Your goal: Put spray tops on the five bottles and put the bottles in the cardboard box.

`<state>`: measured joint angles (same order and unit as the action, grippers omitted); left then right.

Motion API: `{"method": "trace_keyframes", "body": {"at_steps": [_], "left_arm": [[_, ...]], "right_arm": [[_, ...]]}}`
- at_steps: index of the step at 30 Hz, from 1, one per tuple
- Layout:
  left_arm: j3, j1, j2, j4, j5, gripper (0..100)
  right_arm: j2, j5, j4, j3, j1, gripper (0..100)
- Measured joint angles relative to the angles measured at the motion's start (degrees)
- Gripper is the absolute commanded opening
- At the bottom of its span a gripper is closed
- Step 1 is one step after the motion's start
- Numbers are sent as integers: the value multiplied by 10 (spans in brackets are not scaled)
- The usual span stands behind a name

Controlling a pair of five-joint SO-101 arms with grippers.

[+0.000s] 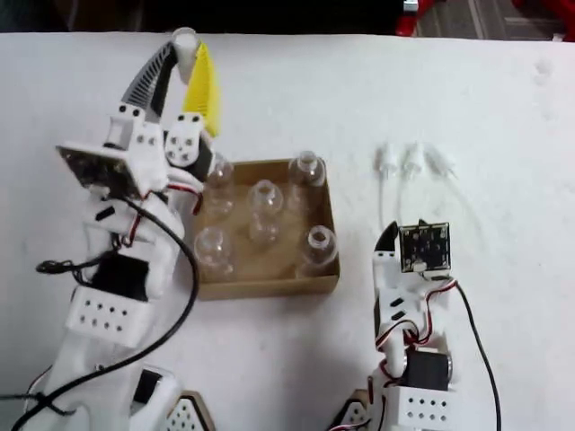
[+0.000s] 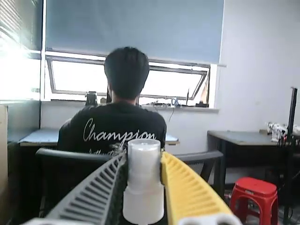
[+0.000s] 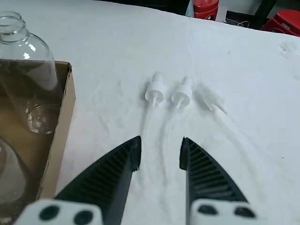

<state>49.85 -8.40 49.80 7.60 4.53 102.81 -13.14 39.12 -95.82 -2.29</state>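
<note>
My left gripper (image 1: 187, 49) is clamped on a spray top (image 2: 143, 187) at its jaw tips. My right gripper (image 3: 159, 152) gapes, three loose tops (image 3: 180, 96) ahead of it, the bottles (image 1: 263, 202) in the cardboard box (image 1: 269, 285) beside.

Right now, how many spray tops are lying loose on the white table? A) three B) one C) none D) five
A: three spray tops lie side by side on the table, just ahead of the open right gripper.

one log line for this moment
left pincer: shut on spray top, raised | right pincer: open, near three loose tops | cardboard box: five bottles, untopped
</note>
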Motion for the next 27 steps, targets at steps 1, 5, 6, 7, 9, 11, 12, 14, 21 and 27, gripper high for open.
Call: {"method": "trace_keyframes", "body": {"at_steps": [1,5,6,7,9,11,12,14,21,27], "left_arm": [[2,0,-8,4,0,24],[5,2,-54,14,0,24],[5,2,-65,15,0,24],[5,2,-74,15,0,24],[5,2,-88,15,0,24],[6,2,-90,15,0,24],[6,2,-91,15,0,24],[6,2,-91,15,0,24],[36,2,-97,15,0,24],[58,3,-97,15,0,24]], "right_arm": [[0,0,0,0,0,119],[0,0,0,0,0,119],[0,0,0,0,0,119],[0,0,0,0,0,119],[0,0,0,0,0,119],[0,0,0,0,0,119],[0,0,0,0,0,119],[0,0,0,0,0,119],[0,0,0,0,0,119],[0,0,0,0,0,119]]}}
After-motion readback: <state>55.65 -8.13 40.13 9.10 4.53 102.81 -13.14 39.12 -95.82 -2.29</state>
